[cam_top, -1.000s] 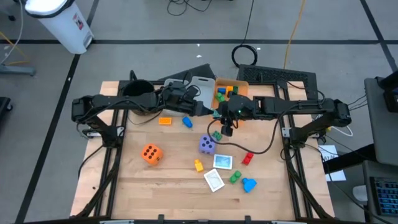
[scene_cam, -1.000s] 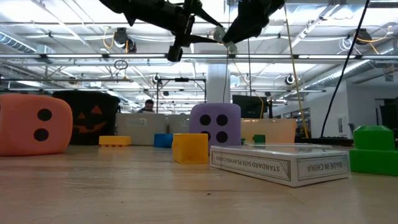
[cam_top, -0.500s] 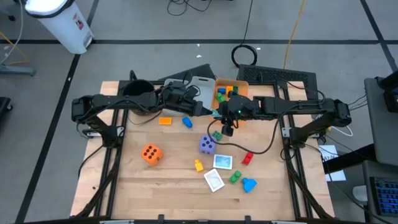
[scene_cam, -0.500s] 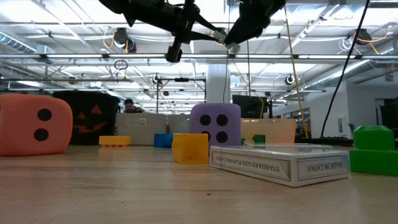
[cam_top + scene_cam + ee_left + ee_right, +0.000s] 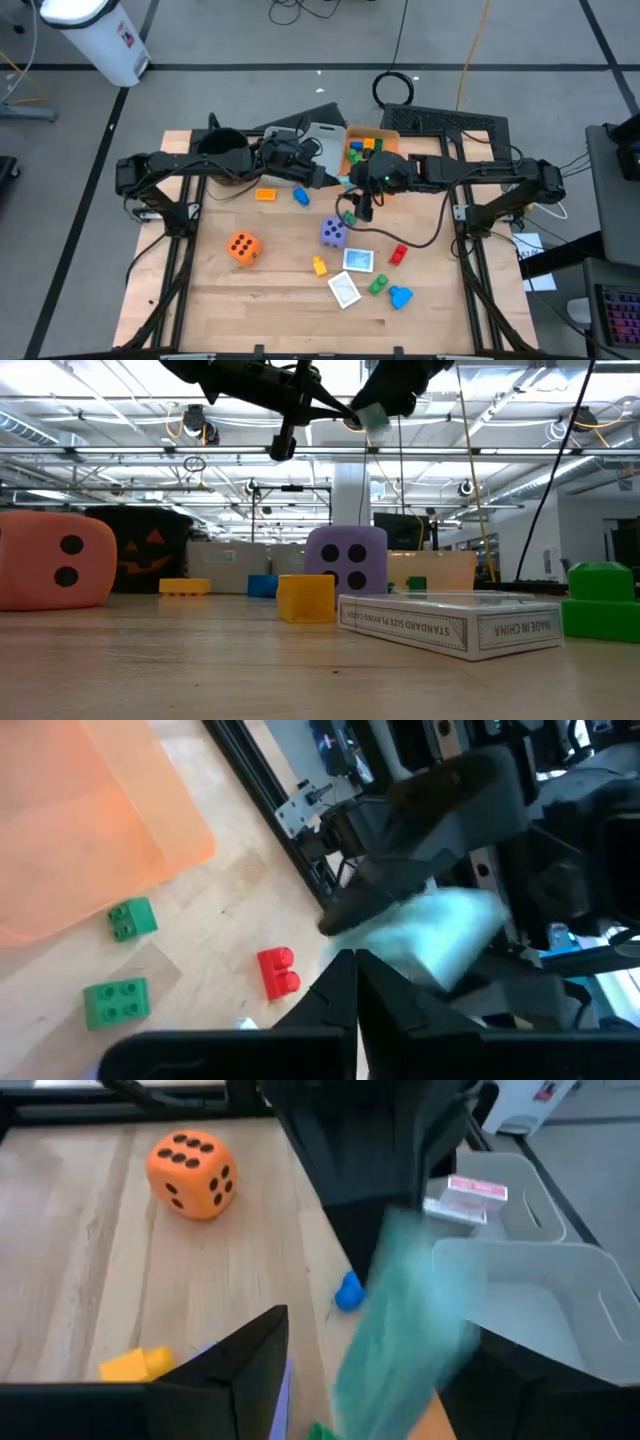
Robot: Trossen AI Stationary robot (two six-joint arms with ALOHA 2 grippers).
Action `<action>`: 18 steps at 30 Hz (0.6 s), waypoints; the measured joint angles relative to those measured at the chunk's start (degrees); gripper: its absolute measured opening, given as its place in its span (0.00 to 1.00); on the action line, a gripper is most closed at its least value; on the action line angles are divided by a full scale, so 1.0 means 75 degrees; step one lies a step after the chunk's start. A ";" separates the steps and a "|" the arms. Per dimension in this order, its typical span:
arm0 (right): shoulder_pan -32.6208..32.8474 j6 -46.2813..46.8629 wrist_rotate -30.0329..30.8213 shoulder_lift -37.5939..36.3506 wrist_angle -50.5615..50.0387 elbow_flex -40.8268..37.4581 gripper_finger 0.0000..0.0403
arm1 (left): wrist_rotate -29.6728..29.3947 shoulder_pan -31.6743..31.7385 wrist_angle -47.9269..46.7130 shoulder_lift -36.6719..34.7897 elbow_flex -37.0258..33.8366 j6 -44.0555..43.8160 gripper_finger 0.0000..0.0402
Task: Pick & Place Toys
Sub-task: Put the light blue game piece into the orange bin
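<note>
The left gripper (image 5: 334, 178) is raised above the table near the far edge, beside the orange plastic bin (image 5: 385, 136), with its fingers clenched together. A teal card (image 5: 455, 932), blurred, sits at the fingertips; whether they pinch its edge cannot be told. The right gripper (image 5: 355, 203) meets it from the opposite side with its jaws parted, the card between its fingers (image 5: 240, 1365).

On the wooden table (image 5: 260, 295), the orange foam die (image 5: 242, 246) lies toward the left edge. The purple foam die (image 5: 333, 233) sits mid-table. Two boxed cards (image 5: 351, 275), a yellow block (image 5: 320, 265) and a red block (image 5: 398, 254) lie nearer the front edge.
</note>
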 joint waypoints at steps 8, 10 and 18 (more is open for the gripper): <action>-0.0253 -0.0025 0.0004 0.0003 -0.0187 -0.0003 0.50 | 0.0186 0.0164 0.0002 0.0000 0.0000 0.0003 0.01; -0.0329 -0.0025 0.0006 0.0006 -0.0217 -0.0003 0.47 | 0.0274 0.0208 0.0002 0.0000 0.0000 0.0003 0.03; -0.0414 -0.0081 0.0001 -0.0068 -0.0228 -0.0003 0.41 | 0.0755 0.0370 0.0392 -0.0003 0.0000 0.0000 0.04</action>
